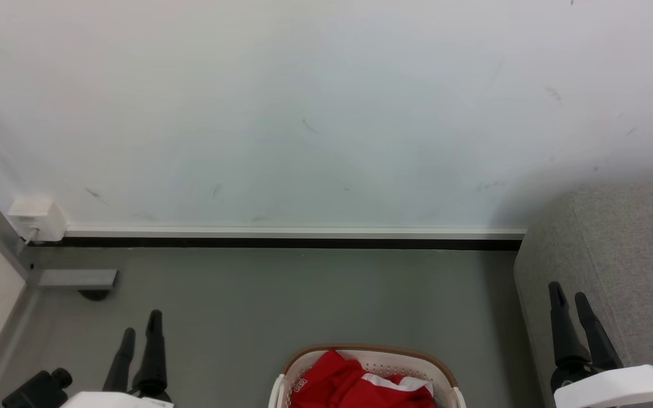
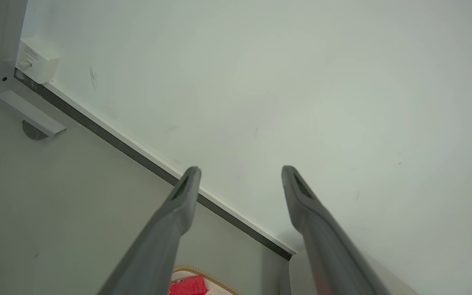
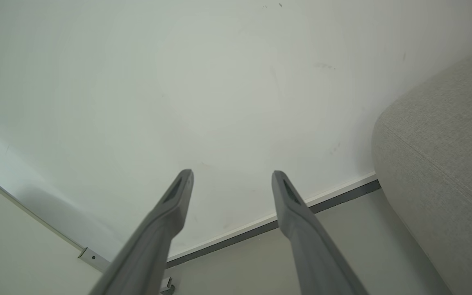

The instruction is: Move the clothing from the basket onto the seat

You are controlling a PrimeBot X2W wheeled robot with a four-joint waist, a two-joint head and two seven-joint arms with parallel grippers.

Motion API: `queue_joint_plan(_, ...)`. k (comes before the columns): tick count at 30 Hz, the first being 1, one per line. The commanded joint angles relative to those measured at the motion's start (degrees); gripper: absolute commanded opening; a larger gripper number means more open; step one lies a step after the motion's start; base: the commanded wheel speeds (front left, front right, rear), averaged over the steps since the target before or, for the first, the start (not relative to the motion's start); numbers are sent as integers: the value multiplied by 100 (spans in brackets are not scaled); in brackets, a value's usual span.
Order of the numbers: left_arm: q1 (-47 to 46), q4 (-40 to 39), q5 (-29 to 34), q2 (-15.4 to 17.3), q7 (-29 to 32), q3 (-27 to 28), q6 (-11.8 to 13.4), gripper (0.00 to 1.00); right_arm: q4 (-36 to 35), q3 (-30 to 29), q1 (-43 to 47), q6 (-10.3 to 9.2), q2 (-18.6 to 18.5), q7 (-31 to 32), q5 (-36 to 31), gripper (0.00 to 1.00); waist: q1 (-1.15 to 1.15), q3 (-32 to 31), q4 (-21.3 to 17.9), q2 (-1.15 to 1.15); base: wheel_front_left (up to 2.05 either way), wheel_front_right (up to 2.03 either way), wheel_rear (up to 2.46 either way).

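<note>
The red clothing (image 1: 355, 385) with white panels lies bunched in the cream basket (image 1: 394, 358), whose brown rim shows at the bottom centre of the head view. A corner of that clothing (image 2: 189, 286) and basket rim (image 2: 215, 280) peeks between the fingers in the left wrist view. The light grey seat (image 1: 621, 255) rises at the right; its rounded edge (image 3: 445, 164) is also in the right wrist view. My left gripper (image 1: 141, 323) is open and empty, left of the basket. My right gripper (image 1: 569, 294) is open and empty, in front of the seat.
A white wall (image 1: 315, 113) with a dark skirting strip (image 1: 292, 243) runs across ahead. A white socket box (image 1: 36, 218) and a grey metal leg with a foot (image 1: 77, 279) stand at the left. Grey floor (image 1: 304, 300) lies between basket and wall.
</note>
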Motion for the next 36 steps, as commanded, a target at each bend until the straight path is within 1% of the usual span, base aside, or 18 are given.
queue_joint_plan(1,2,-117,222,93,-65,-4,31,100,-85,15,-136,-5,-62,-58,-237,100,0,3,-3,0,0,0,0)
queue_joint_plan(17,77,-239,1307,156,-327,-162,133,100,60,135,-165,-6,-14,-327,-1322,100,0,6,-25,0,0,0,0)
queue_joint_plan(36,132,-315,2428,213,-608,-247,194,100,203,299,-264,-8,41,-607,-2345,100,0,7,-93,0,0,0,0)
